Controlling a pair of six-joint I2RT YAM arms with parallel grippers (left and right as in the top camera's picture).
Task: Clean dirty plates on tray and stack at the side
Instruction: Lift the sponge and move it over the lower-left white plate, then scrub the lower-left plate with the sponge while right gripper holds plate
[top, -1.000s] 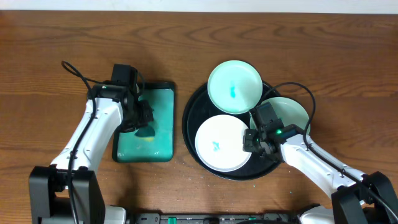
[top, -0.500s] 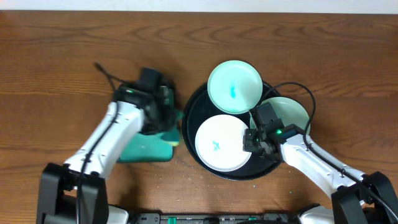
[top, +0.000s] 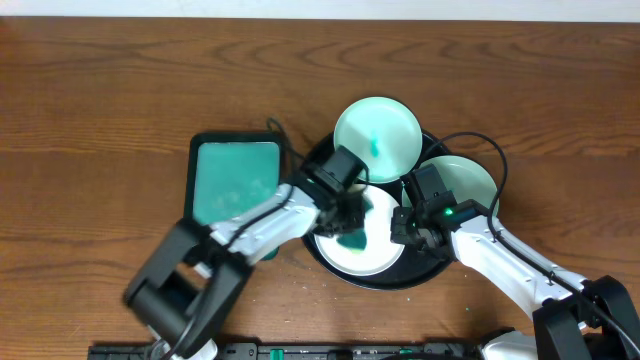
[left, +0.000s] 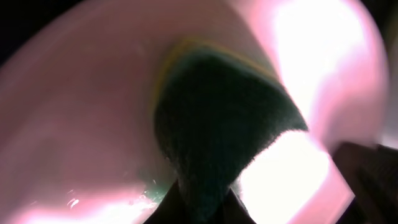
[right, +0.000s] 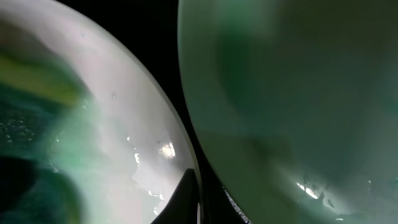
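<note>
Green sponge (top: 352, 240) clamped in our left end effector (top: 343, 212) scrubs the plate (top: 375, 257) beneath. Our right end effector (top: 405, 225) pinches its rim, apparently steadying it.

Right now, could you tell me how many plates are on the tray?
3 plates. One at the tray's far edge, teal-smeared; one on the right, partly under the right arm; one in front, under the left gripper's sponge. None appears hidden.
</note>
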